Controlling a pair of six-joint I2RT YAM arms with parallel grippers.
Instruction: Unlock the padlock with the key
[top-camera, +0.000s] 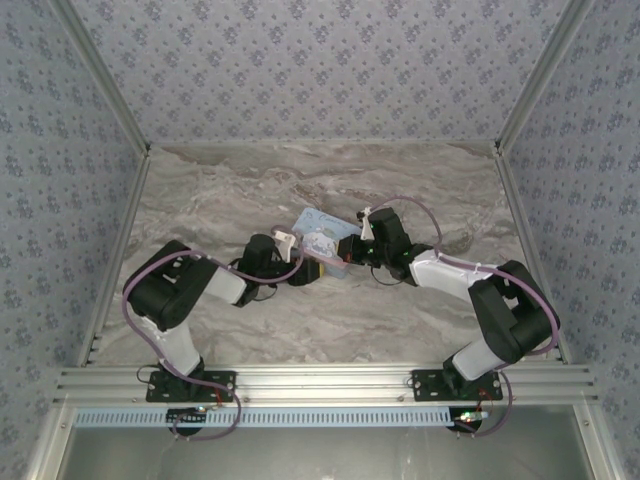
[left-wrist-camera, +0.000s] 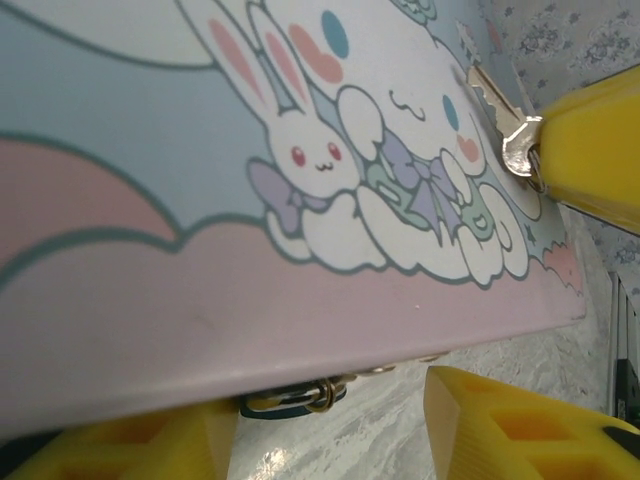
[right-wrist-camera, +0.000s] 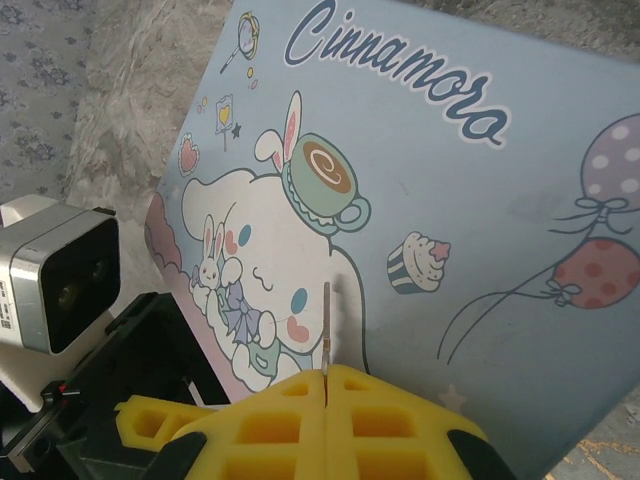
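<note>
The teal padlock (left-wrist-camera: 285, 402) with its silvery shackle hangs under the front edge of the cartoon tin box (left-wrist-camera: 200, 300), just above the marble table. My left gripper (left-wrist-camera: 325, 420) is open, its yellow fingers (left-wrist-camera: 500, 435) on either side of the padlock. The left one is close to the padlock and the right one is well apart from it. My right gripper (right-wrist-camera: 327, 372) is shut on the thin silvery key (right-wrist-camera: 327, 320), whose blade pokes out over the box lid (right-wrist-camera: 480, 230). In the left wrist view the key (left-wrist-camera: 500, 110) hovers over the lid's right part.
The pastel tin box (top-camera: 322, 232) lies mid-table between the left gripper (top-camera: 308, 268) and the right gripper (top-camera: 352, 250). Patterned walls enclose the marble table (top-camera: 220, 200). The left wrist camera (right-wrist-camera: 60, 265) sits close to the box's left corner.
</note>
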